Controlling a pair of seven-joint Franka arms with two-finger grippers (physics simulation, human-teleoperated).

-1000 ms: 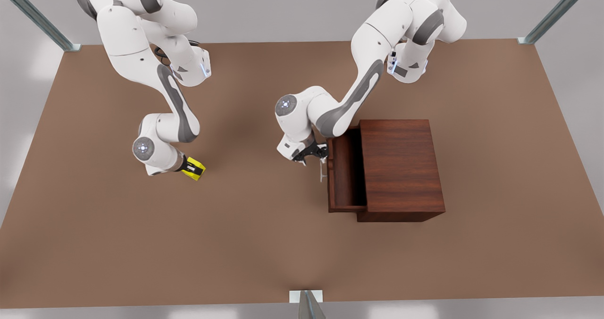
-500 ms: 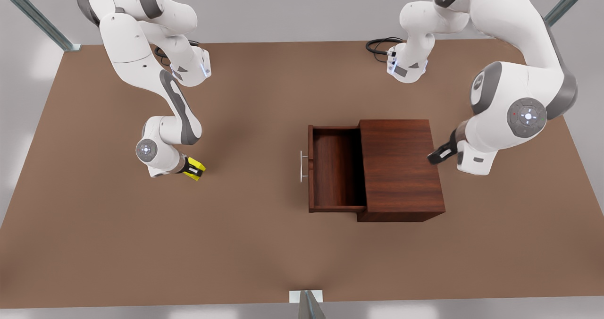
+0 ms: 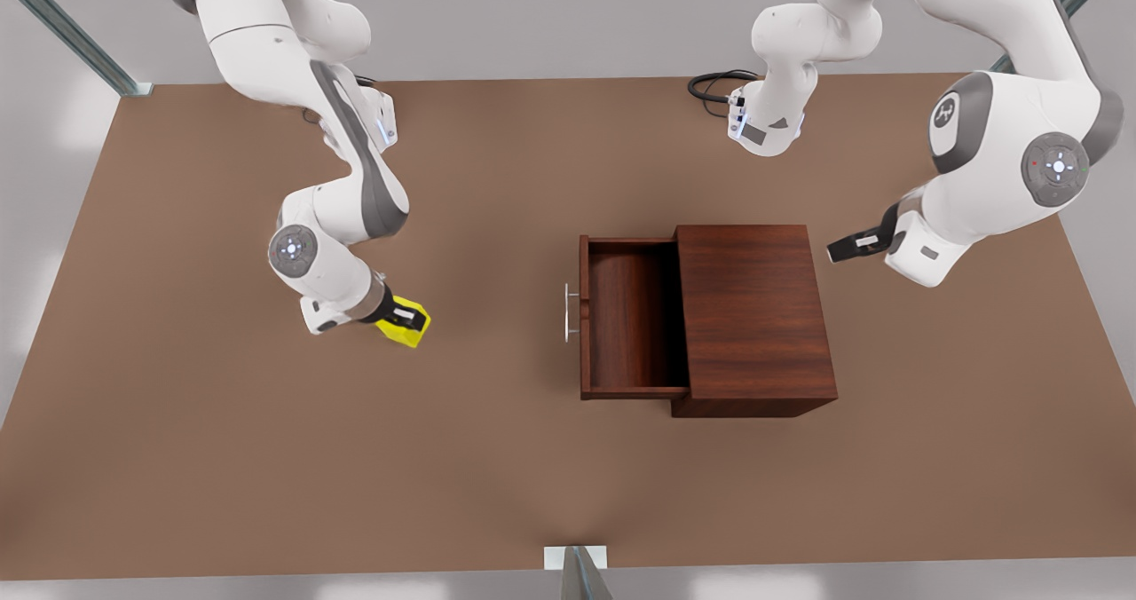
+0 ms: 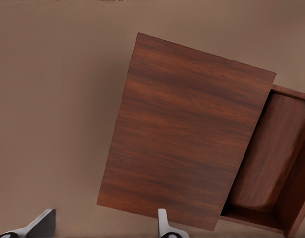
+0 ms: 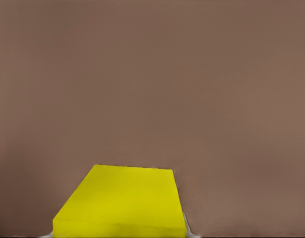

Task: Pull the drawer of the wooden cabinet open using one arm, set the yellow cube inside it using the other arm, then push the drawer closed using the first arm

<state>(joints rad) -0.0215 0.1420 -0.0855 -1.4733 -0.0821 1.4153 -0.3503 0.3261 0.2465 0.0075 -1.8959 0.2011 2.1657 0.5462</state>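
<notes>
front view: plain brown tabletop [image 3: 222,458], grey walls, metal corner struts. right gripper [image 3: 404,319] clamps the small yellow cube [image 3: 406,333], now carried nearer the pulled-out dark wood drawer [image 3: 632,316] of the boxy reddish-brown wooden cabinet [image 3: 753,316]. left gripper [image 3: 850,247], fingers spread and empty, has backed further past the cabinet's far side.

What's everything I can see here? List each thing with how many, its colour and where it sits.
wooden cabinet: one, dark reddish-brown, on the table toward the front view's right.
drawer: one, same wood, pulled open, nothing inside, silver handle.
yellow cube: one, held at the front view's left.
table: one, brown.
cable: one, black, far edge.
right gripper: shut on the cube.
left gripper: open, above the table beside the cabinet.
</notes>
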